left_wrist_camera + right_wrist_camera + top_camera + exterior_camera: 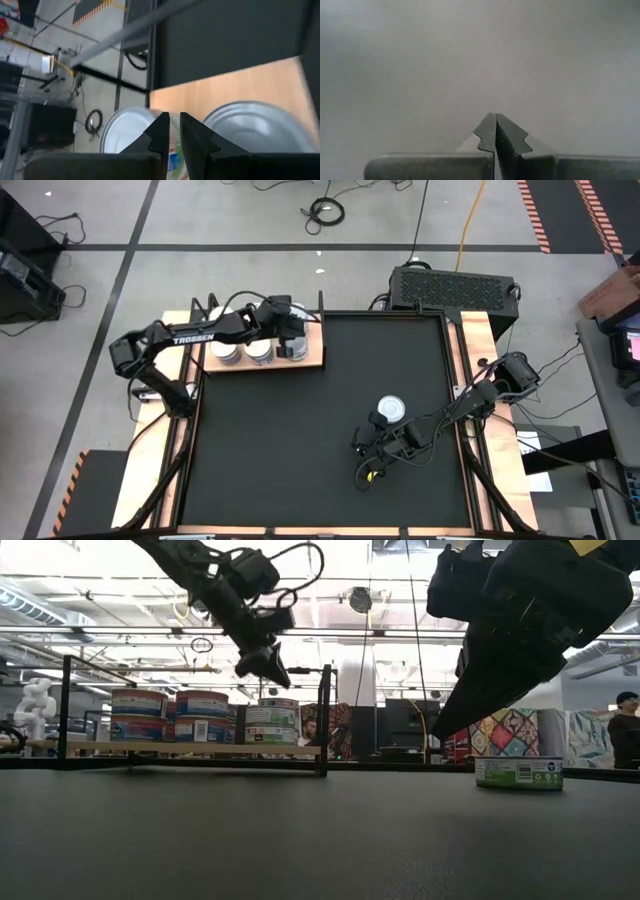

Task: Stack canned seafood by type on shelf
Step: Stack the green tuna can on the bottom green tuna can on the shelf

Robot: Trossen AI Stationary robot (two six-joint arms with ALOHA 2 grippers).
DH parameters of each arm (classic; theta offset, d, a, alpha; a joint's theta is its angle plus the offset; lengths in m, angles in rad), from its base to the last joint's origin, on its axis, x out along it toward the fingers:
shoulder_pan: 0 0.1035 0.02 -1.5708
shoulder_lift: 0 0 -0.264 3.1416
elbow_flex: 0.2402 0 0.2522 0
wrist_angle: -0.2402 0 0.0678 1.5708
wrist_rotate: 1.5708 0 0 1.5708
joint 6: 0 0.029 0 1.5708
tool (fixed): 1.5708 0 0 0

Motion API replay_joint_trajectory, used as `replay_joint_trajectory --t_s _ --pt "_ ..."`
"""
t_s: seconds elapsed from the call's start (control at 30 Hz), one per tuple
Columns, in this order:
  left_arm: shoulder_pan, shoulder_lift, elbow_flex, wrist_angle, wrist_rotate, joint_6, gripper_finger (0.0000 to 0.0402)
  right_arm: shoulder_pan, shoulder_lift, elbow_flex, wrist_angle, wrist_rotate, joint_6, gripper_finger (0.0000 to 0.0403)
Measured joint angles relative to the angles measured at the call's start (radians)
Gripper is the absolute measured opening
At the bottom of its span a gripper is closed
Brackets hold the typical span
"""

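Tins (243, 350) sit stacked on the shelf (312, 358) under the left pincer (291, 346) (slightly parted, empty); one tin (391, 410) stands on the table (300, 450) beside the shut right pincer (366, 442).

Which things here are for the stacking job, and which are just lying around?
For the job:
- stacked tins on the wooden shelf
- lone tin on the black mat
- left gripper, above the shelf
- right gripper, shut, near the lone tin

Just lying about:
- black box behind the table
- cable coil on the floor
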Motion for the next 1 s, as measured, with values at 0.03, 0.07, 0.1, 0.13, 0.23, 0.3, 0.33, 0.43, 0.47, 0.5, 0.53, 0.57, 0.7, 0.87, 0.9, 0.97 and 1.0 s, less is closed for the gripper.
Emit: replay_joint_trajectory --t_s 0.03,0.07,0.1,0.13,0.23,0.3,0.33,0.43,0.47,0.5,0.53,0.57,0.7,0.87,0.9,0.97,1.0 --pt "-0.007 -0.011 0.0 -0.005 0.004 -0.004 0.0048 0.0 0.0 0.0 0.0 0.0 0.0 0.0" --pt "-0.016 -0.024 0.0 -0.006 0.01 -0.004 0.005 0.0 0.0 0.0 0.0 0.0 0.0 0.0" --pt "-0.025 -0.039 0.0 -0.005 0.017 -0.005 0.0053 0.0 0.0 0.0 0.0 0.0 0.0 0.0" --pt "-0.035 -0.055 0.0 -0.005 0.021 -0.006 0.0059 0.0 0.0 0.0 0.0 0.0 0.0 0.0" --pt "-0.066 -0.117 0.0 -0.017 0.023 -0.035 0.0089 0.0 0.0 0.0 -0.009 0.0 0.01 0.0" --pt "-0.088 -0.158 0.0 -0.02 0.047 -0.091 0.0116 0.0 -0.004 0.0 -0.032 0.0 0.039 0.0" --pt "-0.096 -0.182 0.0 -0.039 0.079 -0.125 0.013 0.0 -0.011 0.0 -0.057 0.0 0.06 0.0" --pt "-0.114 -0.241 0.001 -0.118 0.258 -0.218 0.0167 -0.006 -0.04 0.0 -0.141 0.005 0.143 0.0" --pt "-0.117 -0.258 0.001 -0.151 0.326 -0.242 0.0176 -0.009 -0.053 0.0 -0.181 0.011 0.171 0.0" --pt "-0.122 -0.27 0.001 -0.177 0.373 -0.277 0.018 -0.013 -0.067 0.0 -0.214 0.022 0.195 0.0" --pt "-0.13 -0.28 0.001 -0.183 0.396 -0.313 0.0183 -0.019 -0.082 0.0 -0.239 0.031 0.213 0.0" --pt "-0.142 -0.296 -0.003 -0.193 0.403 -0.336 0.0183 -0.025 -0.102 0.0 -0.267 0.037 0.231 0.0" --pt "-0.206 -0.37 -0.072 -0.205 0.401 -0.35 0.018 -0.058 -0.186 0.0 -0.406 0.053 0.306 0.0" --pt "-0.276 -0.498 -0.275 -0.034 0.398 -0.375 0.018 -0.102 -0.253 0.001 -0.682 0.084 0.492 0.0" --pt "-0.282 -0.522 -0.331 0.055 0.399 -0.377 0.018 -0.113 -0.258 0.001 -0.736 0.088 0.527 0.0" --pt "-0.286 -0.56 -0.448 0.292 0.413 -0.409 0.018 -0.136 -0.265 0.001 -0.827 0.091 0.592 0.0" --pt "-0.29 -0.564 -0.502 0.436 0.426 -0.433 0.018 -0.148 -0.266 0.0 -0.87 0.09 0.625 0.0"
